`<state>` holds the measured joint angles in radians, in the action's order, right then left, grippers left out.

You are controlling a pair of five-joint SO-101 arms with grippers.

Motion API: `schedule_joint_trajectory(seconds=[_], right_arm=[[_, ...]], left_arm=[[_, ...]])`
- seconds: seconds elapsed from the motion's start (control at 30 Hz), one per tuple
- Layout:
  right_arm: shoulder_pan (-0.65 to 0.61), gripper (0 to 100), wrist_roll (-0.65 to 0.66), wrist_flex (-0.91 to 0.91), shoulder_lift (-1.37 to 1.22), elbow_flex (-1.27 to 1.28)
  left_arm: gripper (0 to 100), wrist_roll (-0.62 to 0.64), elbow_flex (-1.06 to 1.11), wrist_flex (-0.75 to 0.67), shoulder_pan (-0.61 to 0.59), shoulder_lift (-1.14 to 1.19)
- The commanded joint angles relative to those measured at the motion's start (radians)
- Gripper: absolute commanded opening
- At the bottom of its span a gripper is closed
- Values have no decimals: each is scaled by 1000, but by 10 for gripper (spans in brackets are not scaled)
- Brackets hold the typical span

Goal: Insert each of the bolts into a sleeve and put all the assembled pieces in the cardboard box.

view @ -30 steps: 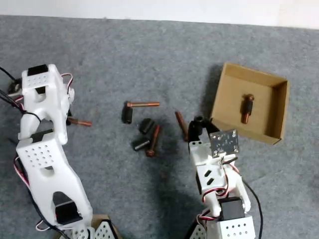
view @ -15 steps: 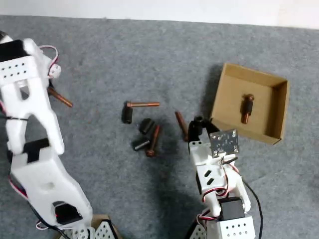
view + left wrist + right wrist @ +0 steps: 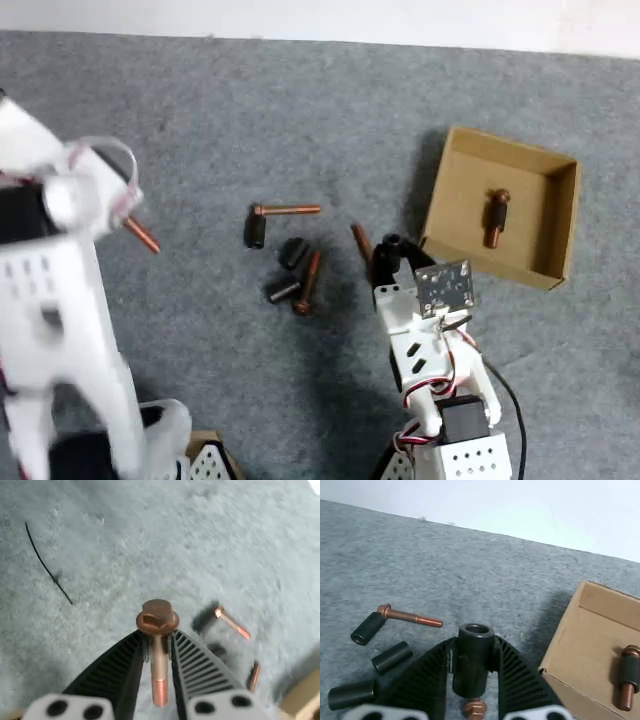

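left arm (image 3: 60, 300), right arm (image 3: 430, 350): white printed shells, perforated housings, red/black/white servo leads (image 3: 428, 386). fingers (image 3: 115, 670) black, ribbed. circuit board (image 3: 445, 287), probably the camera's, beside cardboard box (image 3: 535, 215).

Your left arm (image 3: 60, 300) has swung up toward the overhead camera and looms far larger than a second ago. The bolt (image 3: 141, 235) pinched in your left gripper (image 3: 159, 642) has risen with it and now slants down to the right. Your right gripper (image 3: 390, 252), clamped on its sleeve (image 3: 472, 657), has nudged slightly left
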<state>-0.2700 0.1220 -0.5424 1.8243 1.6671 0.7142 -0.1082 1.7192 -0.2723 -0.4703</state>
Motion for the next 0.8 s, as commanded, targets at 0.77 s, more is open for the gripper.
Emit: schedule_joint_trajectory(seconds=[0.77], right_arm=[[-334,5,292,38,12,117]], left_arm=[[7,176,1629,-1369,498,-1144]])
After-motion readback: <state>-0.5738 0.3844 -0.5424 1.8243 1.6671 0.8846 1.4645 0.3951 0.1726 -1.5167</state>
